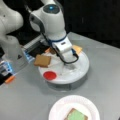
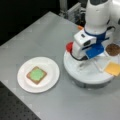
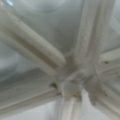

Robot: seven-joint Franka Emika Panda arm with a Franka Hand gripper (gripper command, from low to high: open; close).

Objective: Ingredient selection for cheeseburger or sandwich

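Glossy white arm (image 1: 51, 21), blue wrist ring, black cable, glowing blue light.

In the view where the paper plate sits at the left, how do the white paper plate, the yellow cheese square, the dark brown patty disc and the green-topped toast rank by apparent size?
Largest to smallest:
1. White paper plate
2. Green-topped toast
3. Yellow cheese square and dark brown patty disc look alike; both are cut off by the picture's edge, so I won't rank them.
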